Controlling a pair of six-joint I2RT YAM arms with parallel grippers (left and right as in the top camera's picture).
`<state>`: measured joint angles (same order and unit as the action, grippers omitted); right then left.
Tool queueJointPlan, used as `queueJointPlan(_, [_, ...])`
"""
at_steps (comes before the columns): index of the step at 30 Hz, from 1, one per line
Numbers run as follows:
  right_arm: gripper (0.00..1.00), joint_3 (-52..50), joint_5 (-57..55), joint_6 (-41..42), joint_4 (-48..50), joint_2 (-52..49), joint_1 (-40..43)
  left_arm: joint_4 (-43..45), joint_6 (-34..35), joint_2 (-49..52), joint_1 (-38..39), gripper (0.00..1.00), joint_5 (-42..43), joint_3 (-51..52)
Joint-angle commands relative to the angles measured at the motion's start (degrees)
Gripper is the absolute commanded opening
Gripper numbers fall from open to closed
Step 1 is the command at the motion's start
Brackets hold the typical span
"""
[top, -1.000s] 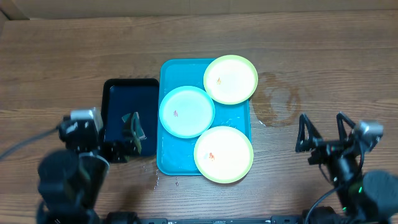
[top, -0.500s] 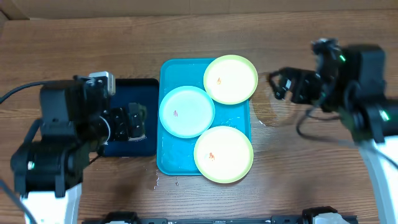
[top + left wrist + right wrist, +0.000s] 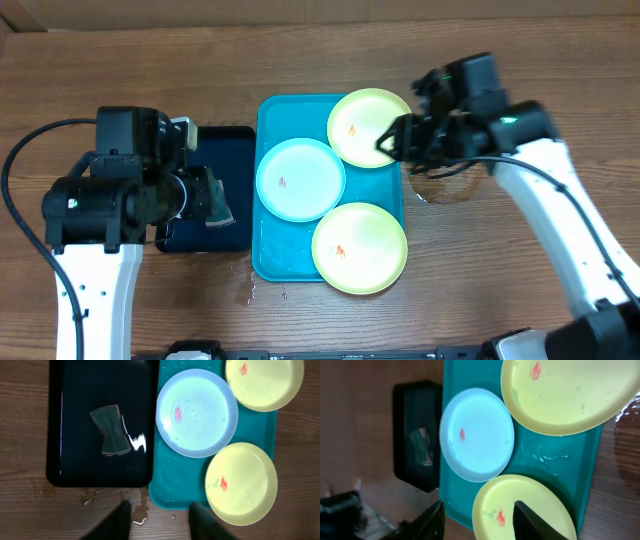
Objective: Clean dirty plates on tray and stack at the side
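Observation:
The turquoise tray point(image 3: 271, 252) holds three plates: a lime-green one point(image 3: 365, 120) at the back right, a light blue one point(image 3: 300, 179) at the left and another lime-green one point(image 3: 359, 247) at the front. Each carries a small orange-red smear. My left gripper point(image 3: 160, 505) hangs open and empty high over the dark tray's front edge, left of the plates. My right gripper point(image 3: 392, 143) hovers open and empty over the right rim of the back green plate. In the right wrist view, its fingers point(image 3: 479, 505) frame the front green plate point(image 3: 530, 510).
A smaller navy-black tray point(image 3: 238, 140) lies left of the turquoise one, with a dark sponge point(image 3: 111, 429) in it. Water spots mark the wood by the tray's front corner point(image 3: 136, 510) and to the right of the tray point(image 3: 445, 170).
Both arms have come down and swung inward. The left one is now over the dark tray and the right one over the back green plate. Both jaws have narrowed.

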<state>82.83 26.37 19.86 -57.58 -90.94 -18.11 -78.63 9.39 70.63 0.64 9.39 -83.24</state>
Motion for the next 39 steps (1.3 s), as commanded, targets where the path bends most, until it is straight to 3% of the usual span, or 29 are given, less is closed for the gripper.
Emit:
queueJointPlan(1, [0.46,1.01,-10.40,4.28,1.42,-3.06,-4.81,-0.09,0.48,0.96,-0.31,0.48,-1.05,1.55])
queueJointPlan(5, [0.47,0.76,-17.59,8.79,3.56,-7.41,-8.55,-0.22,0.50,2.67,-0.31,0.49,-1.05,1.79])
queueJointPlan(16, [0.45,0.74,-19.04,8.90,11.10,-19.28,-11.85,-0.26,0.50,6.10,-0.31,0.49,-1.05,1.79])
queueJointPlan(23, [0.28,0.74,-18.23,8.90,12.98,-24.13,-12.44,-0.11,1.55,7.37,-0.28,0.51,-1.53,1.84])
queueJointPlan(35, [0.24,-0.11,-19.12,8.92,15.26,-25.57,-13.77,-0.20,2.27,7.80,-0.24,0.50,-2.78,1.88])
queueJointPlan(39, [0.13,-2.05,-19.30,8.92,17.44,-25.57,-13.77,-0.24,2.27,7.80,-0.26,0.50,-2.78,1.88])
